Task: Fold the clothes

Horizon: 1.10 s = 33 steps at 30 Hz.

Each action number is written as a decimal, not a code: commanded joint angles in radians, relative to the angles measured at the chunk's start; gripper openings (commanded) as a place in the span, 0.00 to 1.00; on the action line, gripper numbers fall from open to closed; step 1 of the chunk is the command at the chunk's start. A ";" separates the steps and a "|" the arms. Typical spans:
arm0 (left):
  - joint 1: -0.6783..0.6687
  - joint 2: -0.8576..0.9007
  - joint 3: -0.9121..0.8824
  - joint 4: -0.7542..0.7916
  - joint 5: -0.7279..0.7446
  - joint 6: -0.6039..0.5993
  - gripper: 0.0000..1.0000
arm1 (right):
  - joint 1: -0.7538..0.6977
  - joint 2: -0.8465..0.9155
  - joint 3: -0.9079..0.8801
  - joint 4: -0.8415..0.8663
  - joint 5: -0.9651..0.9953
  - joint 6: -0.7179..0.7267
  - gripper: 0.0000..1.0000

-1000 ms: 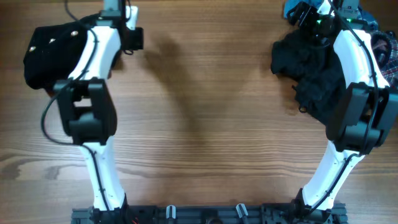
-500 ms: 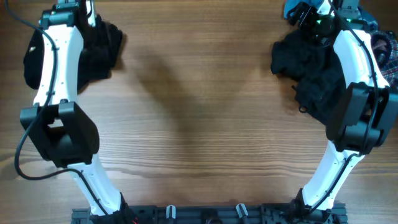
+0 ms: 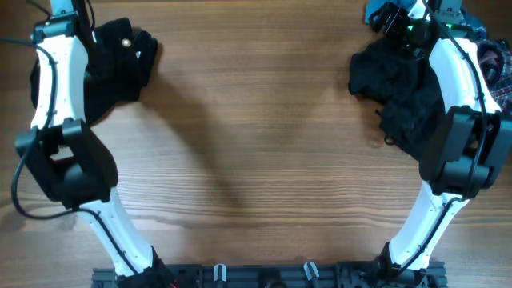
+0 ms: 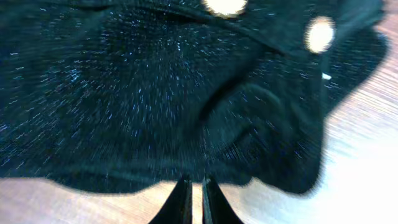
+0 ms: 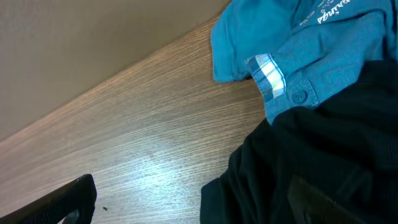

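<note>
A large black fuzzy garment point(image 3: 120, 60) with small pale buttons lies bunched at the far left; it fills the left wrist view point(image 4: 174, 93), where two buttons point(image 4: 319, 33) show. My left gripper point(image 4: 193, 196) is shut and empty, its tips at the garment's near edge over bare wood. Another black garment point(image 3: 400, 88) lies heaped at the far right under my right arm. A teal-blue garment point(image 5: 298, 37) lies beyond it at the back. My right gripper point(image 5: 196, 202) is open, one finger point(image 5: 323, 199) on the black garment point(image 5: 323, 143), the other over wood.
A red-blue plaid shirt point(image 3: 498, 72) lies at the right edge behind the right arm. The wooden table point(image 3: 256, 144) lies between the two arms. The table's back edge runs close behind the teal-blue garment point(image 3: 376, 12).
My left arm has swung left across the black fuzzy garment, from its right side to its left side. More of the garment's right part now shows. The right arm has not moved.
</note>
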 commanded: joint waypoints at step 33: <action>-0.095 0.259 0.003 0.232 0.214 0.048 0.10 | 0.003 -0.002 -0.003 0.002 0.017 0.007 1.00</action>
